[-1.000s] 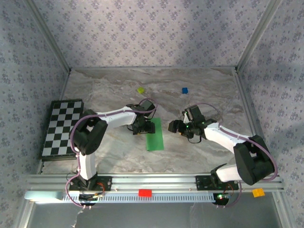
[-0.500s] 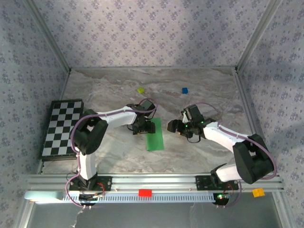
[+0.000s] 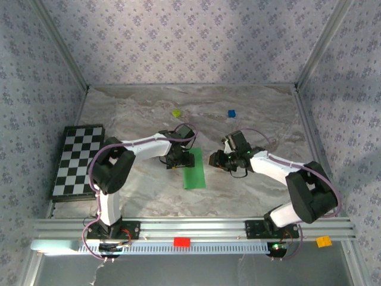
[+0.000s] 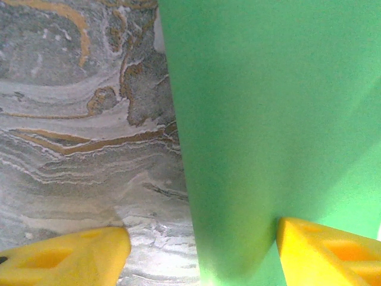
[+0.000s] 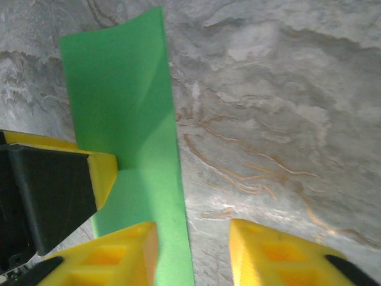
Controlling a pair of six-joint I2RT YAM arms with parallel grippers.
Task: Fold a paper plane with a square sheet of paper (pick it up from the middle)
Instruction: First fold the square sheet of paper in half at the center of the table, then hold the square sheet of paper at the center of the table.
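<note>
The square sheet of paper [image 3: 194, 168], bright green, lies flat on the marble table as a narrow upright rectangle. My left gripper [image 3: 177, 158] stands open at its upper left edge. In the left wrist view one yellow fingertip [image 4: 327, 253] rests on the paper [image 4: 268, 119] and the other is on bare table. My right gripper [image 3: 214, 159] is open just right of the sheet. In the right wrist view its jaws [image 5: 193, 256] straddle the paper's right edge [image 5: 172, 238], and the left gripper's finger [image 5: 102, 170] presses on the sheet. No paper plane shape is in view.
A checkerboard [image 3: 77, 159] lies at the table's left edge. A small yellow-green block [image 3: 176, 112] and a blue block [image 3: 231, 113] sit farther back. A red block [image 3: 181, 242] and an orange block [image 3: 323, 241] rest on the front rail.
My right gripper has moved left to the paper's right edge and its jaws have narrowed. The left gripper and the paper have stayed put.
</note>
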